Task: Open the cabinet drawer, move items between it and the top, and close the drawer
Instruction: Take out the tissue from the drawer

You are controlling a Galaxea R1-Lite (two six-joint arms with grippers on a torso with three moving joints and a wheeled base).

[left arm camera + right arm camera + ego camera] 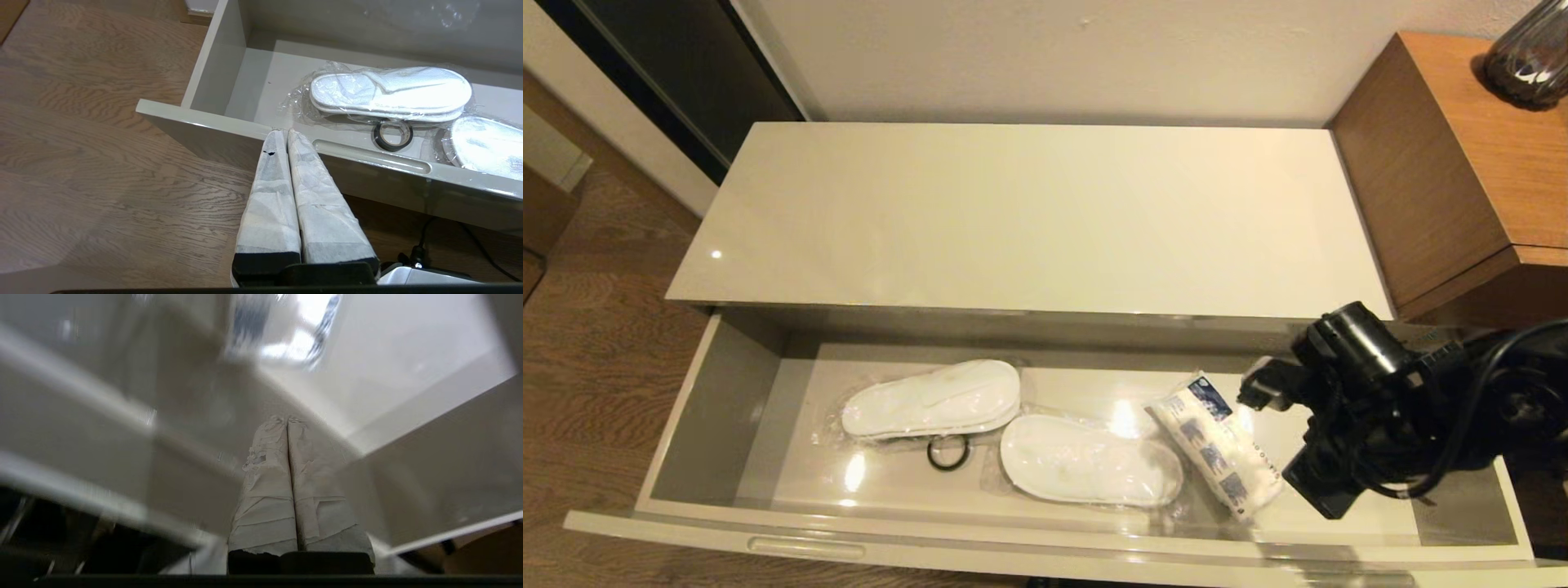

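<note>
The cabinet drawer stands pulled out below the glossy cream top, which is bare. Inside lie two wrapped white slippers and the blue-printed tissue pack, which leans at an angle on the right. My right gripper hovers just right of the pack's upper end, and in the right wrist view its fingers are shut on nothing. My left gripper is shut and empty, its tips out in front of the drawer.
A small black ring lies between the two slippers. A taller brown wooden unit with a dark vase stands at the right. Wood floor lies to the left of the drawer.
</note>
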